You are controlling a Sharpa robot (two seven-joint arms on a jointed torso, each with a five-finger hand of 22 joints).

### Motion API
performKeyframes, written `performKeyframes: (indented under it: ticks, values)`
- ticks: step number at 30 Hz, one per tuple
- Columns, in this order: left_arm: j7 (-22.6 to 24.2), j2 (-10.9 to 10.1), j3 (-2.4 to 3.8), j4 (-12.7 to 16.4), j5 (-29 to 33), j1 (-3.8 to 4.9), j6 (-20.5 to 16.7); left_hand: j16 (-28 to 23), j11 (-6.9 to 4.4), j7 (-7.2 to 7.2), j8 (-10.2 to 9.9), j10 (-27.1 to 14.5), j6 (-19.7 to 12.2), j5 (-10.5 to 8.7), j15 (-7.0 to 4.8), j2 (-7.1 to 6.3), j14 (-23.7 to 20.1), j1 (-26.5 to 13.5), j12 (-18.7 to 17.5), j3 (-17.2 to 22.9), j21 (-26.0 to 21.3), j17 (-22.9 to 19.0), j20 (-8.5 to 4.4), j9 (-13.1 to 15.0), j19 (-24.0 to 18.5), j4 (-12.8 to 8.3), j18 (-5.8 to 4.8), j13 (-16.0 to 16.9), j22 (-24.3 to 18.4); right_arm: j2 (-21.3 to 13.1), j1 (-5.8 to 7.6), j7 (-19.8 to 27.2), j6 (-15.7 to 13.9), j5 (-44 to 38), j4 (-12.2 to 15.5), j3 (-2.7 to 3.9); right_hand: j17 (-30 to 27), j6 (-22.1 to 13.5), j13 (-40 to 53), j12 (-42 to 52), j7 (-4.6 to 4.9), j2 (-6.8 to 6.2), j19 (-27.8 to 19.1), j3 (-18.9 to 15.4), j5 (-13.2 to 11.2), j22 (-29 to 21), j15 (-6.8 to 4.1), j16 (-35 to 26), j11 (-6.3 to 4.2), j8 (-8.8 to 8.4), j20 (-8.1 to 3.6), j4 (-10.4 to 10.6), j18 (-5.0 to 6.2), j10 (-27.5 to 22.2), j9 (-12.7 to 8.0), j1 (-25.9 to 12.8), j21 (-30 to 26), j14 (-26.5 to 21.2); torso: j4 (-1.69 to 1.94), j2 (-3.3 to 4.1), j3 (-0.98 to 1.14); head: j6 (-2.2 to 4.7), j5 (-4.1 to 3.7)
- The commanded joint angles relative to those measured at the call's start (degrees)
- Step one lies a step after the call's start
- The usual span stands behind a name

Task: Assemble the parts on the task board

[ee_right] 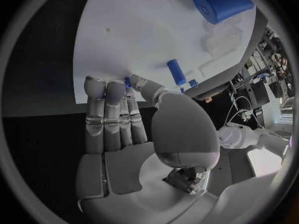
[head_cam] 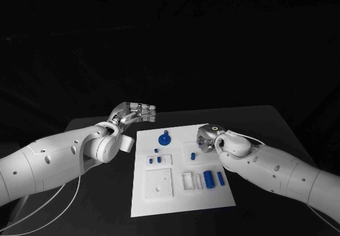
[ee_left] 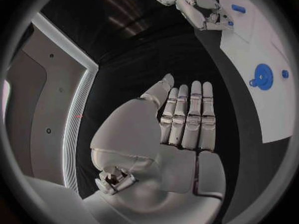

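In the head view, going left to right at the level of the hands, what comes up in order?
Left hand → round blue part on the task board → small blue peg → right hand.

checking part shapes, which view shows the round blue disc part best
The head view: the disc lies unobstructed near the board's far edge. The left wrist view shows it too, warped near the rim. I can't pick it out in the right wrist view.

Black table (head_cam: pixel 99 206) under everything; pale cable (head_cam: pixel 67 196) draped over its near-left part.
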Motion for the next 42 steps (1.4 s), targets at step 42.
performKeyframes:
  ticks: [42]
  values:
    - [0.5,1.0,0.05,-3.7,0.8,0.10,1.0,-0.1,0.34,0.19,0.1,-0.4,0.2,-0.07,0.15,0.43,-0.4,0.2,-0.2,-0.7,0.2,-0.1,-0.09,0.0,0.7,-0.2,0.52,-0.1,-0.9,-6.2,-2.17,0.9,-8.7,5.6,19.3,5.55,1.1,4.2,0.3,0.1,-1.06,1.71,2.6,1.6,-3.9,3.6,-1.42,-1.5,-1.28,0.04,-1.83,-2.6,-1.12,4.3,0.3,0.7,5.4,1.4,-0.77,-0.57,-0.02,-0.06,3.29]
